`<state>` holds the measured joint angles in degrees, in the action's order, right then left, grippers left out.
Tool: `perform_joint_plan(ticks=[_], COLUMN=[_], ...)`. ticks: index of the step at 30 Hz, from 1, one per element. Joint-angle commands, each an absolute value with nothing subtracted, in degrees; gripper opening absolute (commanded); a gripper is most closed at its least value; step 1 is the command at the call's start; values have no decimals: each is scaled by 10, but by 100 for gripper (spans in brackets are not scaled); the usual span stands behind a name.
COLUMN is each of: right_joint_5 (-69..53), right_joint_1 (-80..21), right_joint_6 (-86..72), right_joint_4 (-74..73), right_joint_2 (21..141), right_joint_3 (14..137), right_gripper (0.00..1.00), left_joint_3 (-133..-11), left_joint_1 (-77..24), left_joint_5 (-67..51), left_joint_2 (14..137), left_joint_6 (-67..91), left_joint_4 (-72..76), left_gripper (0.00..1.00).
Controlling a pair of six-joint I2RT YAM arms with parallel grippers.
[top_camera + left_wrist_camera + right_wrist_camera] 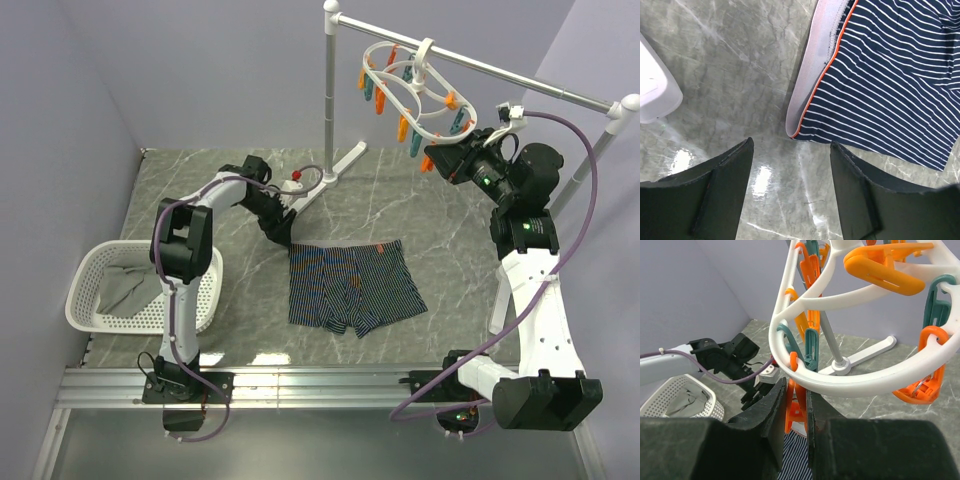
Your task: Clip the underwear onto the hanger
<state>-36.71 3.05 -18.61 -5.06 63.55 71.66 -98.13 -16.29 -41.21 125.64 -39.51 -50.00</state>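
Left jaws are standing wide over the waistband corner of the underwear, lying flat on the worktop. Right jaws are pinching an orange peg on the hanger. Soft, light cloth; the waistband is looking the firmest hold.

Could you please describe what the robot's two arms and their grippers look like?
The left arm and right arm have white link shells with black joint housings, each trailing a looping purple cable. Small green lights glow on the right one. The left gripper and right gripper have thick matte-black jaws.
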Motion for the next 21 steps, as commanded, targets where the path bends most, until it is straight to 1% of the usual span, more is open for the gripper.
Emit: perform_joint_plan(ticks=[1, 8, 14, 18, 21], right_joint_5=[-386, -384, -383, -383, -383], right_joint_1=[33, 33, 33, 33, 33], right_joint_6=[-187, -187, -190, -187, -190], right_joint_4=[-30, -30, -30, -34, -31], right_joint_2=[621, 623, 622, 623, 624], right_joint_3=[715, 721, 720, 723, 722], right_gripper=[0, 0, 0, 0, 0], left_joint_3=[-996, -1002, -993, -978, -980], left_joint_1=[-169, -188, -224, -240, -243], left_joint_5=[-403, -410, -412, -401, -407], left_joint_2=[1268, 1292, 1303, 1306, 1309], left_joint_6=[-380, -350, -337, -332, -329], left_joint_4=[-500, -491, -475, -464, -469], left_gripper=[68, 67, 59, 53, 42])
